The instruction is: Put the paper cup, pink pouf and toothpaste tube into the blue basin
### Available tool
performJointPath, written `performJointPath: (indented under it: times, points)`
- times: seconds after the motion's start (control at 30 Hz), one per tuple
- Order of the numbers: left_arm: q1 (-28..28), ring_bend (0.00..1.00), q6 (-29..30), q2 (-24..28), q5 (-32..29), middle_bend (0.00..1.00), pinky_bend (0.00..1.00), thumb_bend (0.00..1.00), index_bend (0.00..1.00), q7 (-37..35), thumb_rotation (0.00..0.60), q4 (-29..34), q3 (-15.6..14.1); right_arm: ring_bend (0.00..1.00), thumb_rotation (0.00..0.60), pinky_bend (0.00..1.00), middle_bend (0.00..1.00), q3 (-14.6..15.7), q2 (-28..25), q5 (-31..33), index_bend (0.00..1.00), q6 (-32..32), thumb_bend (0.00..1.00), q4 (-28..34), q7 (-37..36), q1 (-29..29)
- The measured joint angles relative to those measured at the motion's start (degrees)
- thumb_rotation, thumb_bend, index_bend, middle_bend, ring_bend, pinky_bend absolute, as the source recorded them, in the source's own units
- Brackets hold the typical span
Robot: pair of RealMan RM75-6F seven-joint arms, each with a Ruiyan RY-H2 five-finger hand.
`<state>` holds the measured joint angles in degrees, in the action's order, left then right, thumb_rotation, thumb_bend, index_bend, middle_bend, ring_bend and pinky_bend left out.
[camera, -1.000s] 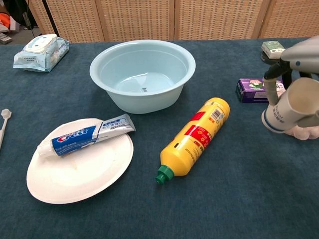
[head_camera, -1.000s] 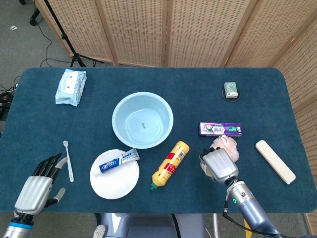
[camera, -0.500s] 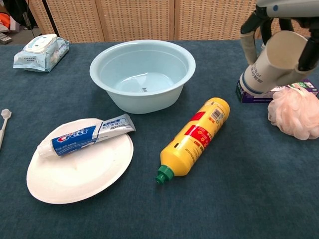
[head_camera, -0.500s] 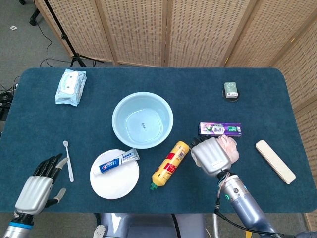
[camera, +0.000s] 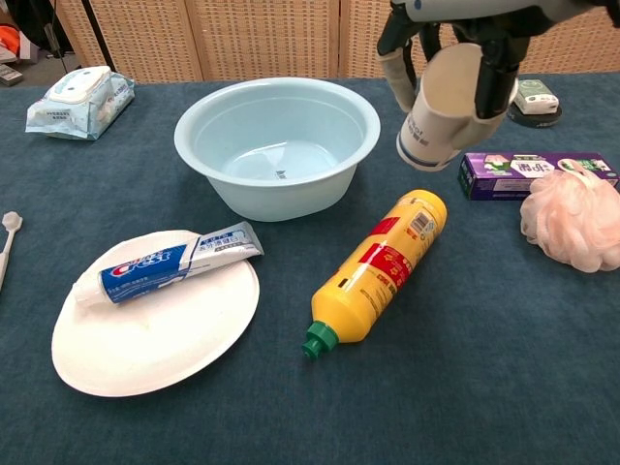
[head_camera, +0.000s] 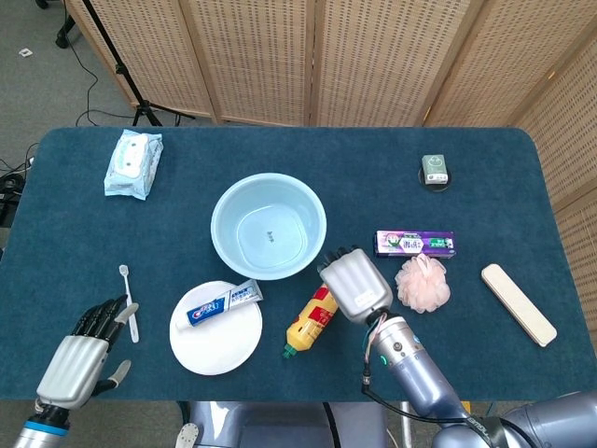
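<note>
Right robot hand holding the paper cup tilted in the air, mouth toward the chest camera, above the bench between the blue basin and the purple box. One second earlier this hand and cup were low beside the pink pouf; they have since risen and travelled leftward, now lying just right of the basin rim and over the yellow bottle. The pouf, formerly partly covered, is fully exposed on the bench. Toothpaste tube unchanged, lying across the white plate. Left robot hand holds nothing, fingers extended, near the toothbrush; it has shifted slightly. The basin is empty.
</note>
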<state>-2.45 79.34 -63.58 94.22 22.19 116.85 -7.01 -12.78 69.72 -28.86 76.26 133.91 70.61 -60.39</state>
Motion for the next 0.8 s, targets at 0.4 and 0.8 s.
performJointPath:
  times: [0.4,0.8]
  points:
    - [-1.0,0.00,-2.6,-1.5,-3.3,0.00,0.11,0.33,0.01,0.5,0.600,-1.5,0.5,0.38,0.600,0.45,0.36,-4.0,3.5,9.3,0.64,-1.8,0.23,-9.5,0.0,-7.6]
    - [-2.1,0.00,-4.2,-2.7,-6.5,0.00,0.11,0.33,0.01,0.5,0.600,-2.8,1.4,0.38,0.600,0.45,0.36,-5.8,12.0,15.4,0.63,-7.6,0.23,-22.9,-0.8,-17.2]
